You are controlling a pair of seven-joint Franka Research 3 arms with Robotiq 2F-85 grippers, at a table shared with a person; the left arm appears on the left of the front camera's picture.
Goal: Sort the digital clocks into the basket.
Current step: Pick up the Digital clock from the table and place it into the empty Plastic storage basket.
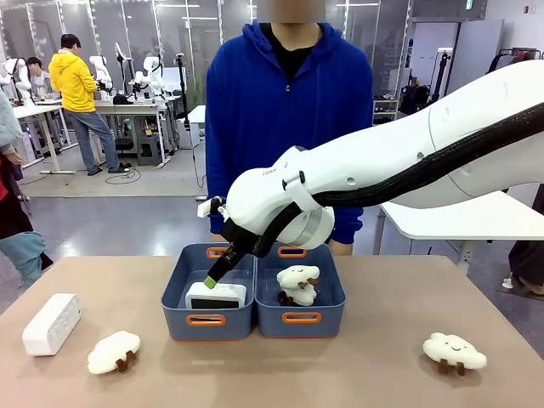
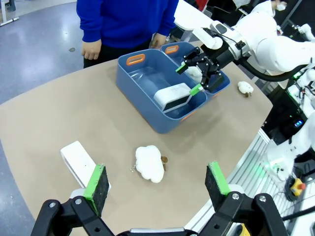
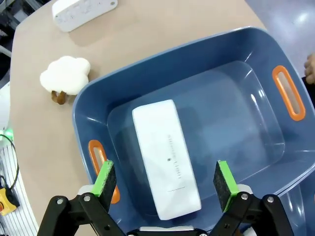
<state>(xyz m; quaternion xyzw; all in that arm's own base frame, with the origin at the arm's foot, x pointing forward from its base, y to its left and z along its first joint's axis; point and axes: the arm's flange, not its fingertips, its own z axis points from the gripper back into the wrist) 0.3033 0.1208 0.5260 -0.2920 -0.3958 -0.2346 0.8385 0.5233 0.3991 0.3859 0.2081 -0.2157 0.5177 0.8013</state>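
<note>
One digital clock (image 3: pixel 166 157) lies flat in the left basket (image 1: pixel 179 276) at mid-frame, with the right gripper (image 3: pixel 164 181) poised over it, fingers spread wide and holding nothing (so this drop looks finished). The other digital clock (image 1: pixel 52 323) sits on the desk (image 1: pixel 340 374) at lower left, near a cloud plush (image 1: pixel 114 351). Fetching it looks like the next job, probably for the left gripper (image 2: pixel 156 187), fingers also wide and empty, closing across its narrow sides.
</note>
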